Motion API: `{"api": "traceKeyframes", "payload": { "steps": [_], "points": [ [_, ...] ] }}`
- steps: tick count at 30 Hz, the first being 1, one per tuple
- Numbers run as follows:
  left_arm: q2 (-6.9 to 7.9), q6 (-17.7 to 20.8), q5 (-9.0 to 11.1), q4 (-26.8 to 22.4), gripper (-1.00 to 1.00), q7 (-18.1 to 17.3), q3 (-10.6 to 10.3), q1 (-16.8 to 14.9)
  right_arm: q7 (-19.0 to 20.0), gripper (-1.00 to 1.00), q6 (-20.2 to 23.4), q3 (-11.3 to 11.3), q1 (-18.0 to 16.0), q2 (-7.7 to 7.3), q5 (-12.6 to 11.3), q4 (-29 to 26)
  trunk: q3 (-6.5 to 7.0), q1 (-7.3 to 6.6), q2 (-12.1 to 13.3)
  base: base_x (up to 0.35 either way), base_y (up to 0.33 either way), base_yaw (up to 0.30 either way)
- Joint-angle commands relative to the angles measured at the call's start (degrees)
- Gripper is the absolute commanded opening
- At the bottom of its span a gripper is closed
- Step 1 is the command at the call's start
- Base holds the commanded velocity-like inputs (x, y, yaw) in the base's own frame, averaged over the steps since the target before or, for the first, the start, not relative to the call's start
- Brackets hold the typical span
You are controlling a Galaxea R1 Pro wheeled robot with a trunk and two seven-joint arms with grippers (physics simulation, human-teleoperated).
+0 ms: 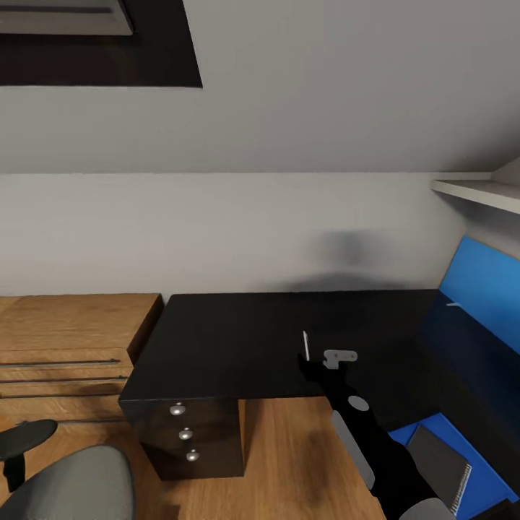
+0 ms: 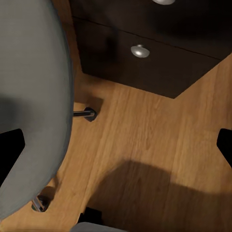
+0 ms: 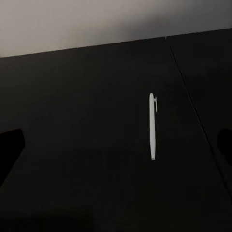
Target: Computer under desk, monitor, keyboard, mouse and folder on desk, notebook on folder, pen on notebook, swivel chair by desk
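Your right gripper [image 1: 312, 359] hung just over the near edge of the desk [image 1: 238, 339], its fingers spread wide and grasping nothing; the white pen [image 3: 152, 126] lay flat on the black top just ahead of it, not touched. Your left gripper [image 2: 116, 140] was likewise spread wide and empty, poised above the wood floor [image 2: 145, 145] between the swivel chair [image 2: 34, 96] and the desk's black drawers [image 2: 140, 53]. At the near right of the desk the blue folder [image 1: 491, 484] lay flat with the grey notebook [image 1: 440, 466] on top. A light-wood cabinet [image 1: 72, 332] stood left of the desk.
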Motion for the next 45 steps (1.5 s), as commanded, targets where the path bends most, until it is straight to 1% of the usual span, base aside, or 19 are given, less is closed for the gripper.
{"api": "traceKeyframes", "payload": {
  "steps": [1,13,21,30,41,45],
  "points": [
    [-0.07,0.15,0.3,-0.1,1.0,-0.43,0.24,0.0,-0.43,1.0,0.24,0.15,-0.05,-0.05,-0.41,-0.09,-0.08,0.02,-0.06,0.0,0.0,0.029],
    [-0.07,0.14,0.26,-0.1,1.0,-0.43,0.25,0.0,-0.43,1.0,0.3,0.0,0.0,-0.25,-0.61,-0.2,-0.09,0.02,-0.06,0.0,0.0,0.006],
    [-0.07,0.08,0.4,-0.1,1.0,-0.51,0.27,0.0,-0.37,1.0,0.22,-0.29,0.03,-0.4,-0.32,0.5,-0.09,0.02,-0.06,0.194,0.0,0.0],
    [-0.07,0.08,0.43,-0.1,1.0,-0.55,0.34,0.0,-0.42,1.0,0.65,-1.4,0.02,-0.32,-0.27,2.15,-0.09,0.02,-0.06,0.054,0.0,0.0],
    [-0.07,0.07,0.44,-0.1,1.0,-0.61,0.35,0.0,-0.43,1.0,0.77,-1.42,-0.05,-0.18,-0.22,4.62,-0.09,0.02,-0.06,0.231,0.0,0.0],
    [-0.07,0.08,0.43,-0.1,1.0,-0.61,0.35,0.0,-0.45,1.0,0.83,-1.46,-0.05,-0.18,-0.2,5.25,-0.09,0.02,-0.06,0.07,0.0,0.0]
  ]
}}
